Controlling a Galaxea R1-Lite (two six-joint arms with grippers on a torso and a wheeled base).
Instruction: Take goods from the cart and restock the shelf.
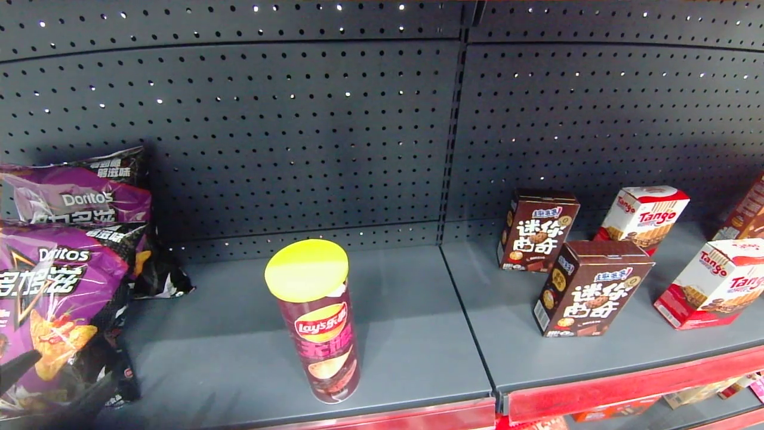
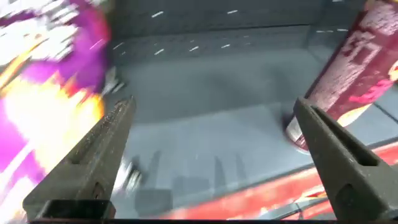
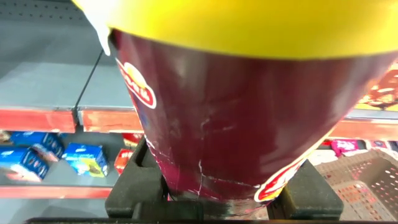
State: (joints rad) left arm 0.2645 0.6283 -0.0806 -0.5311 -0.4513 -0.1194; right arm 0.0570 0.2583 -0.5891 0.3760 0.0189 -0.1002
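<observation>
Down at the right gripper (image 3: 221,190), the two black fingers are clamped on the base of a maroon chip can (image 3: 249,124), its yellow lid (image 3: 249,25) close to the wrist camera. Behind that held can run red-edged shelf levels, with blue boxes (image 3: 81,158) lying on a lower one and a mesh basket (image 3: 367,180) off to the side.

Over to the left gripper (image 2: 214,106): fingers spread wide, nothing between them, poised over the front part of the grey shelf (image 1: 418,334). It sits between a purple chip bag (image 2: 43,93) on one side and a standing can (image 2: 360,68) on the other, touching neither.

On the shelf itself, that standing can is upright near the red front strip (image 1: 627,385), just left of the seam between the two shelf panels. At the left end the purple bags stand stacked front to back, the rear bag (image 1: 77,191) leaning at the back wall.

Right of the seam, two brown biscuit boxes: the front one (image 1: 591,286) nearer the edge, the rear one (image 1: 537,230) behind it. Further right are two red-and-white wafer boxes (image 1: 713,283), one behind the other, and a brown carton (image 1: 746,212) at the frame edge.

Farthest back, the dark pegboard (image 1: 298,131).
</observation>
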